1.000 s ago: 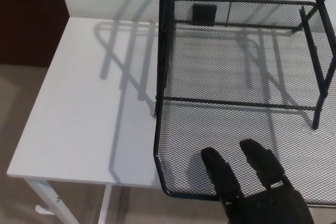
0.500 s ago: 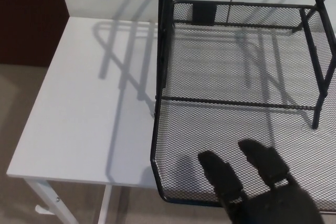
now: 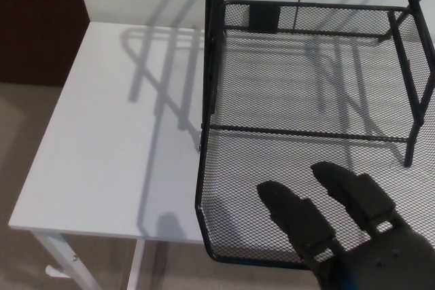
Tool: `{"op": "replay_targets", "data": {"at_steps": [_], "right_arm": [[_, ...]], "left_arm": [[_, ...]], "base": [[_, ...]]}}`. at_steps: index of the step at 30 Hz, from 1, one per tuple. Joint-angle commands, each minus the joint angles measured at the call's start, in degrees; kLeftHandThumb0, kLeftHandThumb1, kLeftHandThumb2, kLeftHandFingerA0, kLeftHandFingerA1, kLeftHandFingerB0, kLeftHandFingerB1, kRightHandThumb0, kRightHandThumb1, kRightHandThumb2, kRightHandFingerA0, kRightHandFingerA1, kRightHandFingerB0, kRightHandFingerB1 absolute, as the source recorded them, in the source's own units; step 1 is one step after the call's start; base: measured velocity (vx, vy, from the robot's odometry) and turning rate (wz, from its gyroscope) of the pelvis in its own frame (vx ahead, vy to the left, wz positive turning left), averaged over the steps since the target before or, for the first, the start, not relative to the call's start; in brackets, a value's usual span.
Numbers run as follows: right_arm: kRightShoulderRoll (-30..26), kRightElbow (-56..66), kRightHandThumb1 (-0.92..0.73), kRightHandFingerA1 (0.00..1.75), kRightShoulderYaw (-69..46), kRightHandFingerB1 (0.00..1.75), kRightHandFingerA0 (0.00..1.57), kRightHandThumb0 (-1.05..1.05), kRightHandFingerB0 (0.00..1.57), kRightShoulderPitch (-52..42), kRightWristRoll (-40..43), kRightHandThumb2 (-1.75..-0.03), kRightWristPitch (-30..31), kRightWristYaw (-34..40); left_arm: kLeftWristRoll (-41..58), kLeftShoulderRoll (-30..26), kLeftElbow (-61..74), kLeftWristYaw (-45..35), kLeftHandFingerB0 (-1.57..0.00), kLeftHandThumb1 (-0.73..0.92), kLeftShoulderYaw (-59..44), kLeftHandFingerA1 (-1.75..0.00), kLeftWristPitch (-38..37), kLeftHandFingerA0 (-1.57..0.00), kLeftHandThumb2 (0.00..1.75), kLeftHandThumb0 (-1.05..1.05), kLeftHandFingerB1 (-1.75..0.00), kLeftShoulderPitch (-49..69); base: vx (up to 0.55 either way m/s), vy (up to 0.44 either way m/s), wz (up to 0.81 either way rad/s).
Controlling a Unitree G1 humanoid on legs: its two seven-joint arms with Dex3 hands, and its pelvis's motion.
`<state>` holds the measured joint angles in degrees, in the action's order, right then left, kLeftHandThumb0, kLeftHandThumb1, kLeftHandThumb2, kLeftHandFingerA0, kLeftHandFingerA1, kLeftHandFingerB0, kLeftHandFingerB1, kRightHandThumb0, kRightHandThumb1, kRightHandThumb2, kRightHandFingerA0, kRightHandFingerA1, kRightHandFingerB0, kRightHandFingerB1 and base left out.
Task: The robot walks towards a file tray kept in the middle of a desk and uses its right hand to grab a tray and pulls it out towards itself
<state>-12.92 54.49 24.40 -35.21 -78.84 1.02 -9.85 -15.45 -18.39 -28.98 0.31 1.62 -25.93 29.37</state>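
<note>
Reaching in from the lower right of the frame, the right hand (image 3: pixel 340 225) hovers open over the front of the mesh tray (image 3: pixel 272 168), which overhangs the white desk (image 3: pixel 115 134)

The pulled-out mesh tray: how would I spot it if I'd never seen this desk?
Find the white desk, then the black file rack standing on it. The mesh tray is the one jutting past the desk's near edge, with the robot's black right hand over its front.
</note>
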Motion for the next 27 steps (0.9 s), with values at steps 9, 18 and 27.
{"op": "replay_targets", "data": {"at_steps": [9,18,27], "right_arm": [[-31.4,5.5,-0.46,1.27,-27.7,1.14,1.51,-0.60,1.38,-12.8,88.4,-0.80,-36.5,-2.1],[-32.6,5.5,-0.66,1.14,-38.5,0.86,0.74,-0.55,0.83,-17.8,99.6,-0.60,-48.6,-2.4],[-38.3,5.5,-0.49,1.35,-31.2,1.32,1.47,-0.36,1.44,-19.6,96.8,-1.00,-36.0,-8.1]], "left_arm": [[-1.0,-2.1,-1.1,0.3,-0.30,0.73,-0.1,-0.51,0.6,-0.55,0.61,-0.53,-0.38,-0.7],[-1.2,-2.3,-1.2,0.1,-0.29,0.74,0.1,-0.50,0.3,-0.54,0.61,-0.54,-0.37,0.0],[-0.8,-2.4,-1.5,-0.1,-0.29,0.73,-0.2,-0.51,0.5,-0.54,0.61,-0.55,-0.37,-0.5]], "base": [[0.00,0.000,0.00],[0.00,0.000,0.00],[0.00,0.000,0.00]]}}
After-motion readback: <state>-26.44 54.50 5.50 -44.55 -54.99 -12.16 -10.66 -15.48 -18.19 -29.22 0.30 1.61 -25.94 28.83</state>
